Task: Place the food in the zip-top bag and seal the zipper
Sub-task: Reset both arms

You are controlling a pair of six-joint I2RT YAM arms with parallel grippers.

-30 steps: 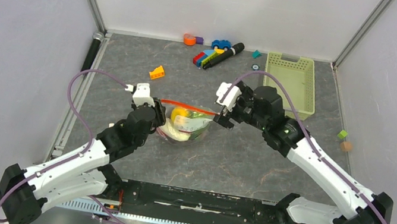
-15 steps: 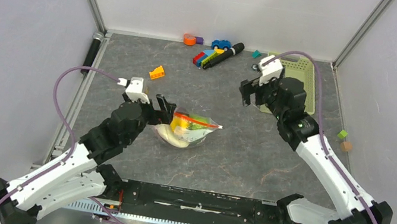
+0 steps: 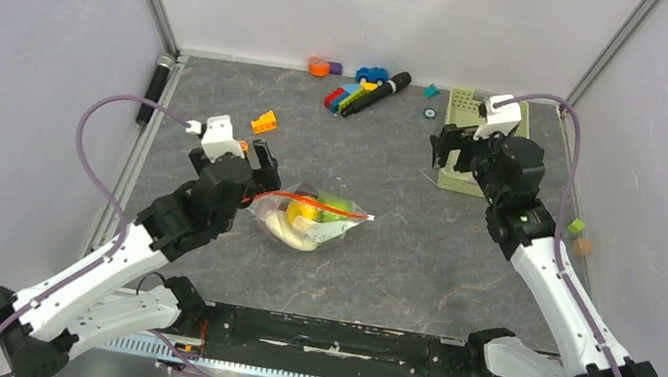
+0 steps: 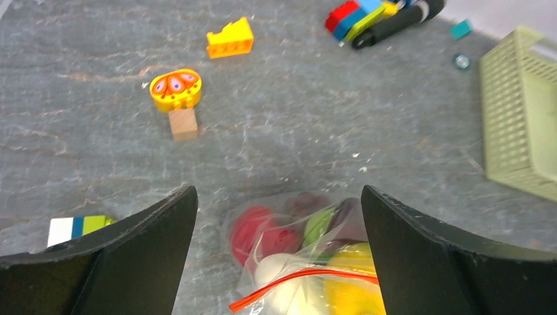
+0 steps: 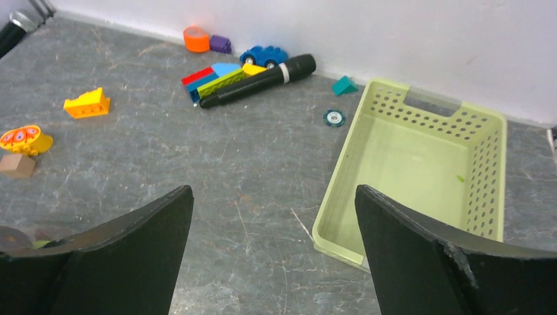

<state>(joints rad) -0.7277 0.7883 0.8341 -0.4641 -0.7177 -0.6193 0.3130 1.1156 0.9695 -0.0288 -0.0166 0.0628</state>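
The clear zip-top bag [image 3: 309, 223] lies on the table with the food inside it. In the left wrist view I see a red apple [image 4: 253, 230], a white radish [image 4: 279, 272], a green fruit [image 4: 320, 225] and a yellow fruit [image 4: 358, 285] through the plastic. The red-orange zipper [image 3: 317, 206] runs across the bag, its white slider [image 3: 370, 217] at the right end. My left gripper [image 3: 261, 163] is open and empty, just left of and above the bag [image 4: 282, 210]. My right gripper [image 3: 445, 152] is open and empty, far from the bag, next to the basket.
The pale green basket [image 3: 464, 98] stands empty at the back right, and its rim shows in the right wrist view [image 5: 489, 164]. Toy blocks [image 3: 349, 98] and a black marker [image 3: 384, 90] lie along the back wall. A yellow block [image 3: 264, 122], an orange-slice toy [image 4: 175, 88] and a wooden cube [image 4: 184, 123] lie left of the bag.
My right gripper left the slider end of the bag and swung back right to the basket. My left gripper let go of the bag's left edge, opened and drew back.
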